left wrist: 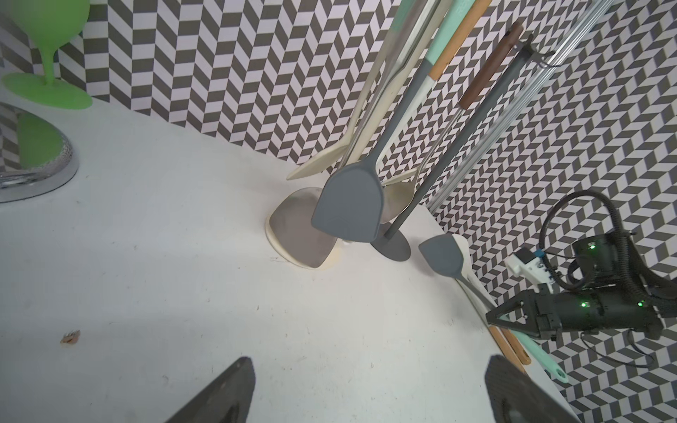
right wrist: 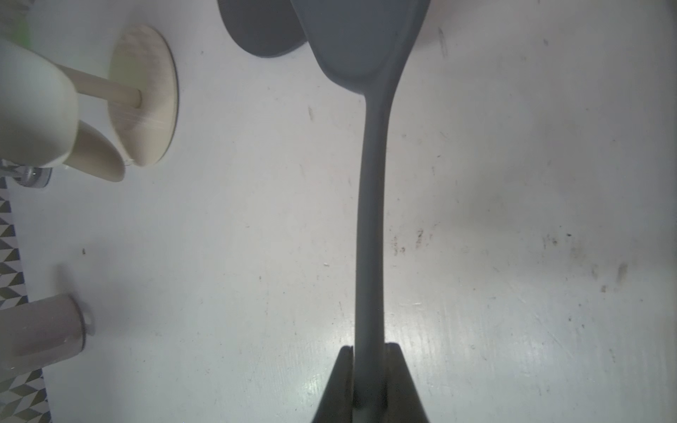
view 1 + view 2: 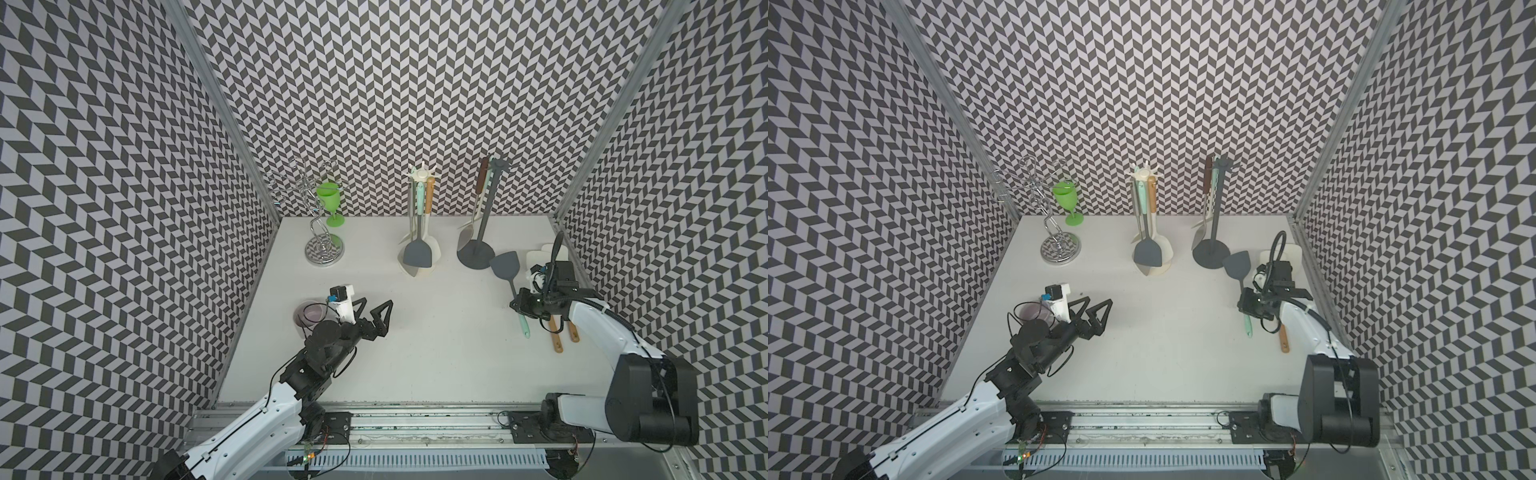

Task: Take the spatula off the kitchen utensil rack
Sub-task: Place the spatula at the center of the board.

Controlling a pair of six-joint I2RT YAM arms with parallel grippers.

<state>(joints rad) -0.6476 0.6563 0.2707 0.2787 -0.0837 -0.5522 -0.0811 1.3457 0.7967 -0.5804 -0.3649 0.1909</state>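
Note:
A grey-bladed spatula (image 3: 505, 266) (image 3: 1237, 266) (image 2: 370, 219) with a mint handle end sits low over the table at the right, off any rack. My right gripper (image 3: 519, 305) (image 3: 1246, 305) (image 2: 370, 351) is shut on its grey shaft. Its blade lies next to the round base of the dark grey utensil rack (image 3: 486, 199) (image 3: 1214, 208), where a brown-handled utensil still hangs. A cream utensil rack (image 3: 422, 178) (image 3: 1144, 174) at the back middle carries several utensils. My left gripper (image 3: 378, 303) (image 3: 1098, 301) (image 1: 370, 360) hovers open and empty over the table's left side.
A chrome wire rack (image 3: 324, 249) (image 3: 1060, 249) and a green goblet (image 3: 330, 197) (image 3: 1067, 199) stand at the back left. A purple cup (image 3: 309, 313) (image 3: 1027, 311) sits beside my left wrist. Wooden-handled utensils (image 3: 557, 336) (image 3: 1283, 338) lie under my right arm, near the right wall.

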